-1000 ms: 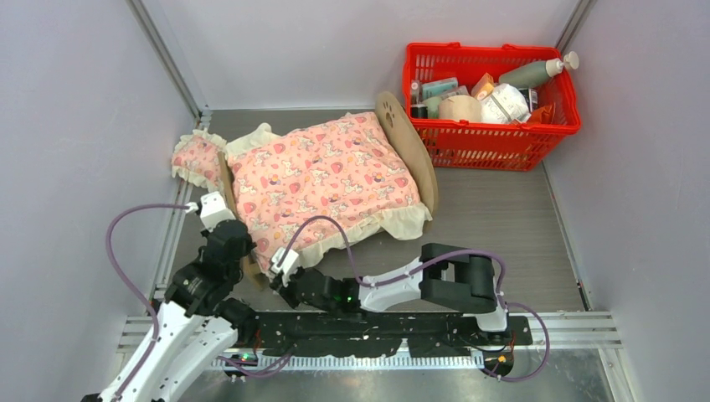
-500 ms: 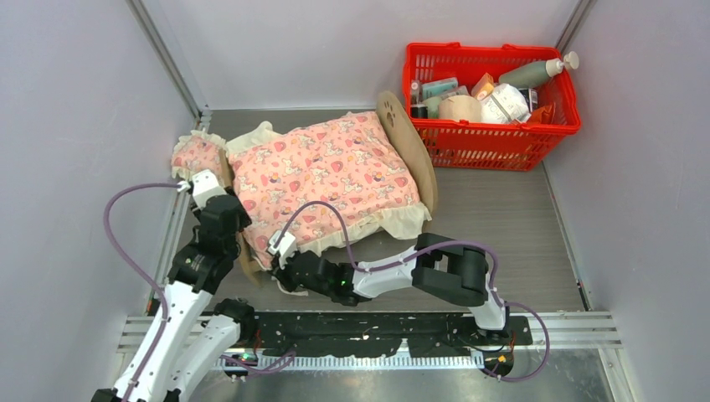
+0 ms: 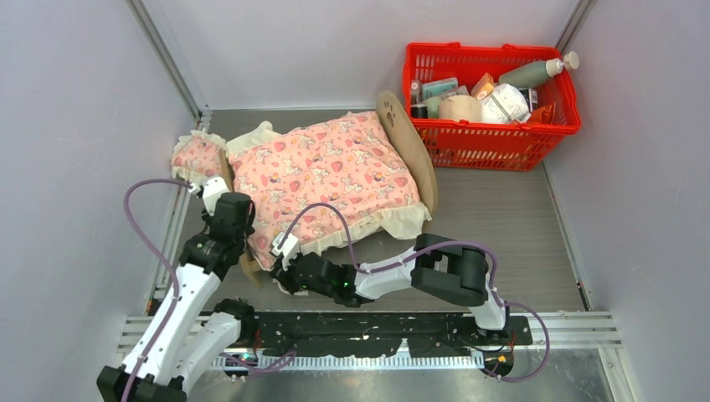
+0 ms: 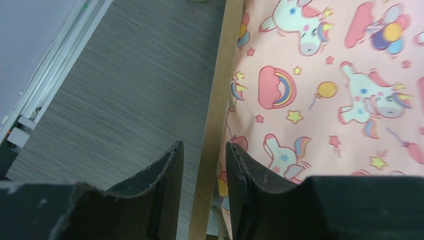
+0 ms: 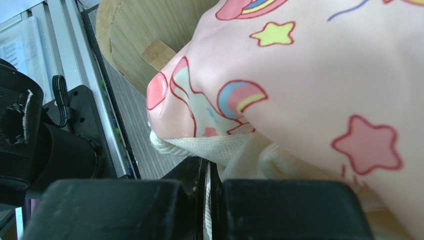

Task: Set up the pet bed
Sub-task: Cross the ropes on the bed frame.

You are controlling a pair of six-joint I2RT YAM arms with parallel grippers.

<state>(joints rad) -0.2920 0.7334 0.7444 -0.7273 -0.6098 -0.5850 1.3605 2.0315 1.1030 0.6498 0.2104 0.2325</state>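
Beside the pillow, spread left tool straddles pet bed; right tool pinches blanket.

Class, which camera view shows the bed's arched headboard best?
Top external: the headboard, with its paw-print cutout, stands beside the red basket. Neither wrist view shows it: left shows a side rail, right the blanket and another plywood board.

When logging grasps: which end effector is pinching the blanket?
The right end effector, shut on the blanket frill; the left end effector straddles the pet bed board, open.
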